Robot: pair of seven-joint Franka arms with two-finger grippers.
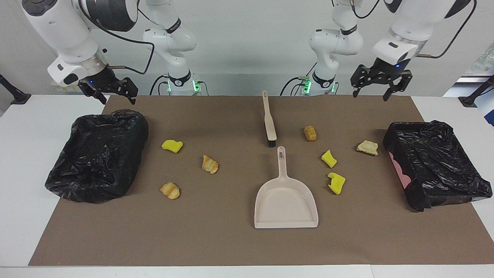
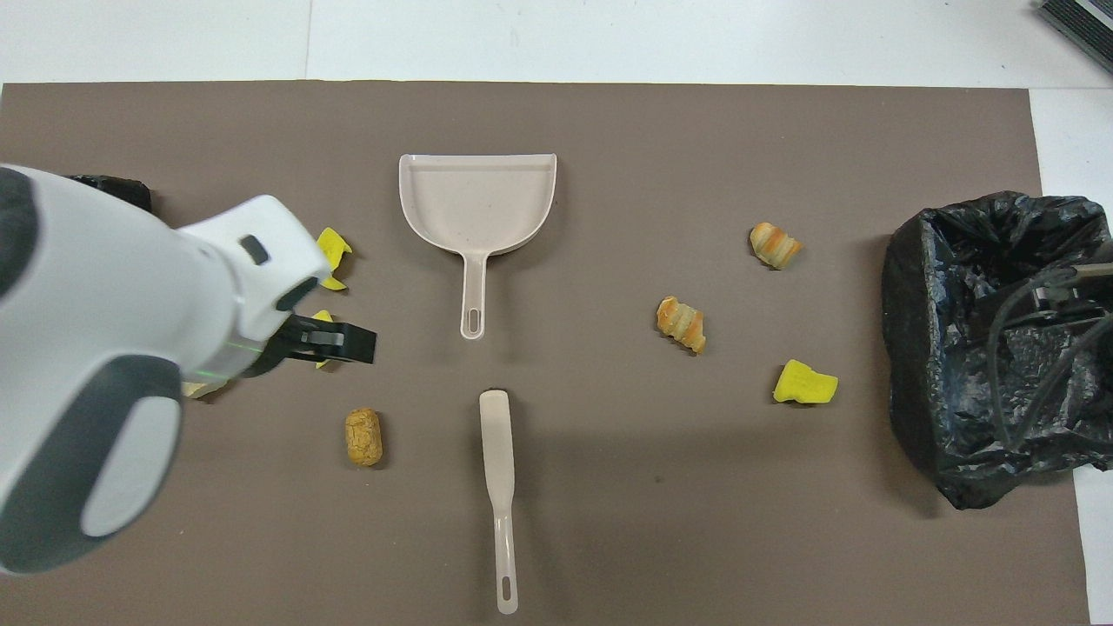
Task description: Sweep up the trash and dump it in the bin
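The trash lies scattered on the brown mat: a yellow sponge chunk (image 1: 172, 146), two croissants (image 1: 210, 164) (image 1: 170, 190), a brown nugget (image 1: 310, 133), two more sponge chunks (image 1: 329, 158) (image 1: 336, 182) and a bread piece (image 1: 367, 147). Black-lined bins stand at the right arm's end (image 1: 96, 154) and the left arm's end (image 1: 424, 127). My left gripper (image 1: 370, 94) hangs open and empty, high over the left arm's side of the mat. My right gripper (image 1: 119, 101) hangs open and empty over the corner of its bin. In the overhead view the left arm (image 2: 130, 348) hides the bin at its end.
A beige dustpan (image 1: 285, 200) lies mid-mat with its handle toward the robots. A beige brush (image 1: 269, 119) lies just nearer the robots, bristles toward the pan's handle. White table (image 1: 23, 173) borders the mat.
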